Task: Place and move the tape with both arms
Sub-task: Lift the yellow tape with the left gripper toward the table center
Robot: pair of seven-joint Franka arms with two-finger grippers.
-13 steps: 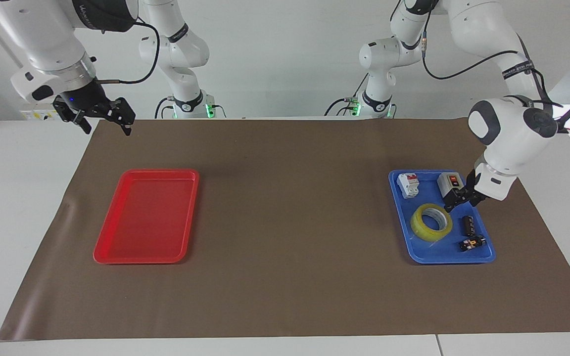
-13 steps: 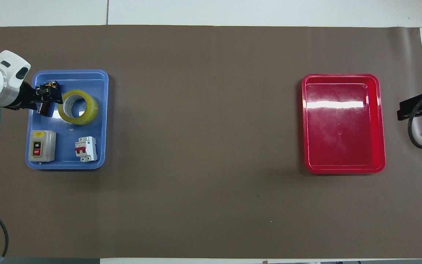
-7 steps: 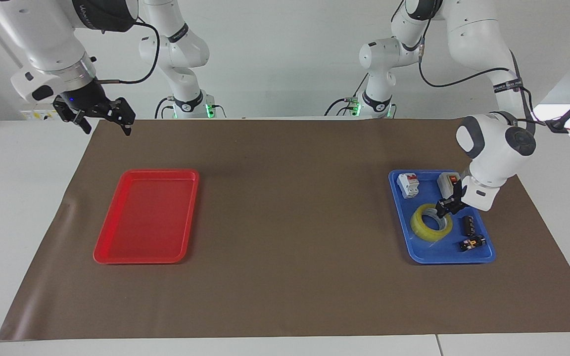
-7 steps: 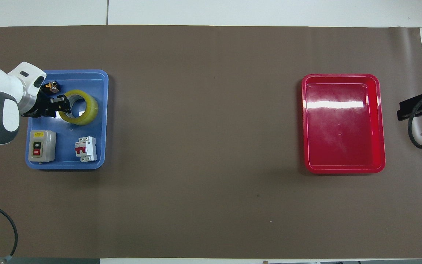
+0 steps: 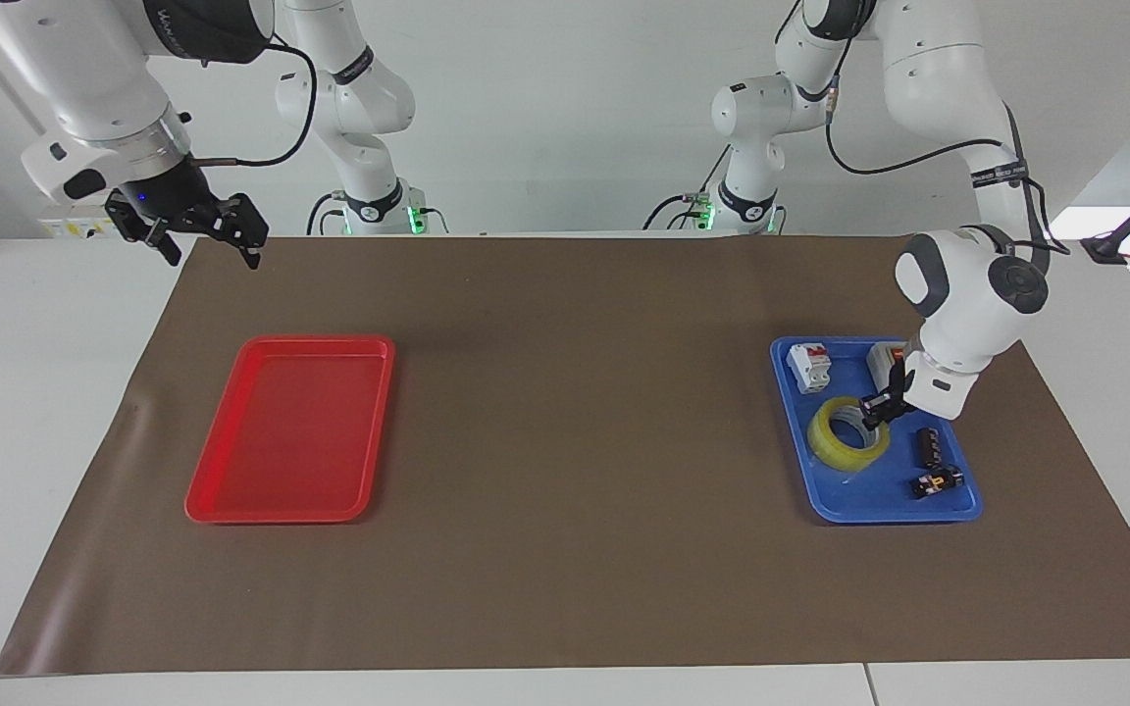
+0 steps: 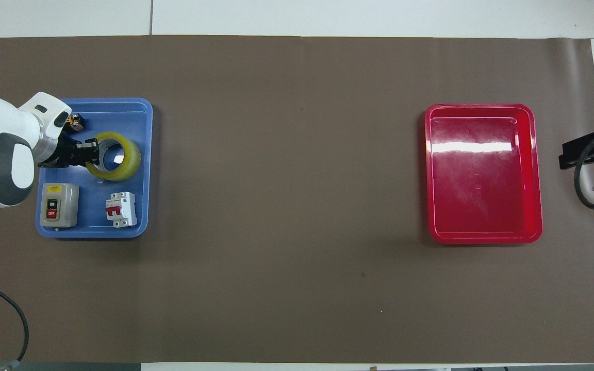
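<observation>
Tape (image 5: 851, 437) — lying flat in the blue tray (image 5: 957, 510) at right of the facing frame, between a switch box (image 6: 58, 204) and small black parts (image 5: 930, 448). A stiff, light ring, probably slick-sided; best pinched across its wall. Left gripper (image 5: 877, 409) at the roll's wall, whether closed on it cannot be told. Right gripper (image 5: 202, 231) waits at upper left, fingers spread, empty.

Tape (image 5: 850, 436) in tray (image 5: 957, 504) w/ 2 switches (image 5: 809, 367), left gripper (image 5: 880, 407) at it.
</observation>
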